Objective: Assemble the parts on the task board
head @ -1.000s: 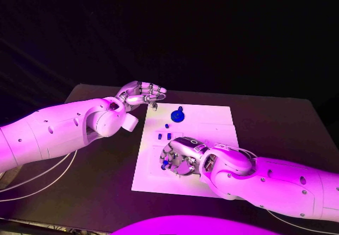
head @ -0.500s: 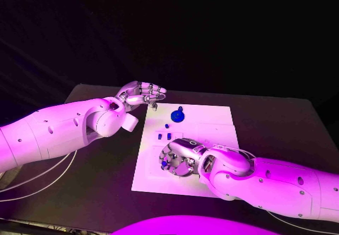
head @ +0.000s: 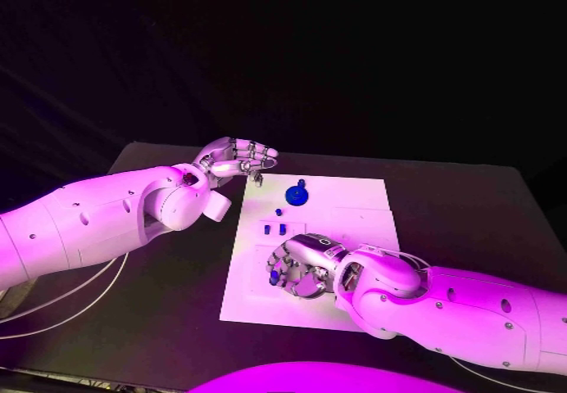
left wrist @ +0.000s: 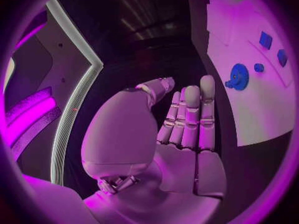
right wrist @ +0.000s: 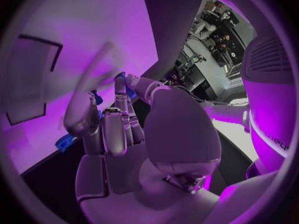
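Observation:
The white task board (head: 349,196) lies mid-table. A blue gear (head: 297,193) stands near its far edge, and three small blue parts (head: 275,227) lie closer in. My right hand (head: 302,264) hovers low over the board's near left part, thumb and a finger pinching a small blue part (right wrist: 129,88); another blue piece (right wrist: 62,142) lies on the board under the hand. My left hand (head: 237,157) holds nothing, at the board's far left corner, with fingers (left wrist: 190,119) held side by side. The left wrist view shows the gear (left wrist: 238,76) and the small parts (left wrist: 266,40).
Black table (head: 473,205) surrounds the board on all sides. A square recess outline (right wrist: 34,79) marks the board (right wrist: 74,35) ahead of my right hand. Cables (head: 71,295) hang off the table's left edge.
My right hand has shifted slightly toward the board's near edge with the blue part still in its fingers. The left hand and the gear have not moved.

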`<state>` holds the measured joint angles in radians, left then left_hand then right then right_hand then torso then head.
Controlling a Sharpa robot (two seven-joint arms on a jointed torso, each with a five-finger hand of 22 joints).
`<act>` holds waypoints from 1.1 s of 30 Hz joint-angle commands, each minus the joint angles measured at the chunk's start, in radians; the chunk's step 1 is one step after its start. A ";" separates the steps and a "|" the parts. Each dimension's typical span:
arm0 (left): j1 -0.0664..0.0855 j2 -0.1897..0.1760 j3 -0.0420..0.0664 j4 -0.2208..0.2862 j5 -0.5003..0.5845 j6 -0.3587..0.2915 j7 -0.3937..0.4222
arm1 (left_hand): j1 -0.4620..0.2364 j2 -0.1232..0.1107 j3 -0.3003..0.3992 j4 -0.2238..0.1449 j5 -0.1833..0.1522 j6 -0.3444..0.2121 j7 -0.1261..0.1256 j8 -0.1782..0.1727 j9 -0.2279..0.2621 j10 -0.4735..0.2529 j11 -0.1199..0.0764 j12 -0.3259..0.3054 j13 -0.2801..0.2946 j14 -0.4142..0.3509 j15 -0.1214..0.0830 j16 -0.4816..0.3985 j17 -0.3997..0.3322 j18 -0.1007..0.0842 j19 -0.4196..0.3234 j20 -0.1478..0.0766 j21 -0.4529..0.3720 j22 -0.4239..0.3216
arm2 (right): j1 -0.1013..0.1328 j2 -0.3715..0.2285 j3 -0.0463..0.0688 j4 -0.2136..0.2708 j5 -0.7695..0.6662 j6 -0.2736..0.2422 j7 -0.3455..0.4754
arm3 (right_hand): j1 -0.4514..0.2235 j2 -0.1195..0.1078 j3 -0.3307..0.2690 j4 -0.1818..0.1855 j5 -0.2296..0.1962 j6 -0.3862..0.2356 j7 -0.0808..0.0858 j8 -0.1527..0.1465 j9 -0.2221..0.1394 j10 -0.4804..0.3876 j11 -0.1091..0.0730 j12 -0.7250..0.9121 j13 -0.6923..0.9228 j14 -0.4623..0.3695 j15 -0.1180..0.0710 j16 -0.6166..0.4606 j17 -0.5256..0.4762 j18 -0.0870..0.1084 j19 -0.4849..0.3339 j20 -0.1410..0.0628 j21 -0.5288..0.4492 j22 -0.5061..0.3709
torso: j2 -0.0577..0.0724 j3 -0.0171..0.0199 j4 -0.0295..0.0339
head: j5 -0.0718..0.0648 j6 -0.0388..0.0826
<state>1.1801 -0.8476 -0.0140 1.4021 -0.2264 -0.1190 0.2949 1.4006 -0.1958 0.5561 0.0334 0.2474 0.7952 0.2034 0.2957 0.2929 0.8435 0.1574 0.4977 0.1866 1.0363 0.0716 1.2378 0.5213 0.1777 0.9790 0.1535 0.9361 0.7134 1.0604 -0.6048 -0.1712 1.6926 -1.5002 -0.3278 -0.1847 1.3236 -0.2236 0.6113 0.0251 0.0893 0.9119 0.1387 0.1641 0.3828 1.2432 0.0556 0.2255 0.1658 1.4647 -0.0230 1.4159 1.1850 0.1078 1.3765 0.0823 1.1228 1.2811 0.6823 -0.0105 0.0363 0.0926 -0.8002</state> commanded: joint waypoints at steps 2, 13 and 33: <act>0.001 0.001 0.001 0.002 0.000 0.014 0.004 | -0.007 0.000 0.000 0.005 0.006 -0.005 0.022 0.003 -0.002 -0.007 -0.001 0.003 0.000 -0.007 0.002 0.005 -0.001 0.008 -0.001 0.009 -0.006 -0.001 | -0.001 -0.012 0.000 0.017 -0.004 -0.036 0.007 | -0.004 -0.013 -0.010 -0.001 0.008 -0.034 0.002 -0.019 -0.007 -0.007 -0.003 0.002 0.005 0.034 0.001 0.001 0.001 -0.013 0.002 0.001 -0.004 0.003 | 0.000 0.0001 0.0000 | -0.001 0.001; 0.000 -0.001 0.000 0.002 0.000 0.015 0.004 | -0.008 0.000 0.000 0.006 0.006 -0.006 0.022 0.005 -0.002 -0.009 -0.001 0.005 0.000 -0.007 0.003 0.006 -0.001 0.008 -0.001 0.009 -0.007 -0.001 | 0.019 -0.086 0.010 0.080 0.024 -0.089 0.033 | -0.011 -0.026 -0.087 0.006 0.044 -0.159 -0.031 -0.080 -0.031 -0.009 -0.021 0.007 0.021 0.035 -0.014 0.000 -0.003 -0.013 0.008 -0.012 -0.009 0.008 | -0.001 -0.0001 0.0002 | -0.007 0.009; -0.003 -0.004 -0.006 0.004 0.003 0.006 0.020 | -0.008 0.002 0.001 0.007 0.007 -0.007 0.022 0.008 -0.002 -0.010 -0.001 0.007 0.001 -0.008 0.003 0.007 -0.002 0.008 -0.001 0.010 -0.008 -0.002 | 0.148 -0.427 0.007 0.171 0.426 -0.042 -0.017 | -0.090 0.012 -0.357 0.236 0.137 -0.022 -0.007 0.159 0.031 0.190 -0.006 1.169 1.183 0.070 -0.001 0.091 0.184 -0.036 0.065 -0.002 0.093 0.099 | -0.015 -0.0045 -0.0141 | -0.096 0.055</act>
<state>1.1780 -0.8534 -0.0203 1.4031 -0.2259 -0.1191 0.2980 1.4007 -0.1958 0.5561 0.0333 0.2474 0.7953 0.2034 0.3003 0.2929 0.8399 0.1536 0.5016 0.1866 1.0326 0.0753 1.2377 0.5206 0.1777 0.9764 0.1561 0.9323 0.7122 1.2098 -1.0216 -0.1629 1.8536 -1.1187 -0.4377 -0.1573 1.2447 -0.2088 0.2621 0.2480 0.2229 0.8959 0.1319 0.3154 0.4105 1.4218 0.0493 1.3694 1.2912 1.4666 -0.0254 1.5023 1.3077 0.0898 1.4367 0.0795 1.2089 1.3081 0.6714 -0.0144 0.0258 0.0095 -0.7521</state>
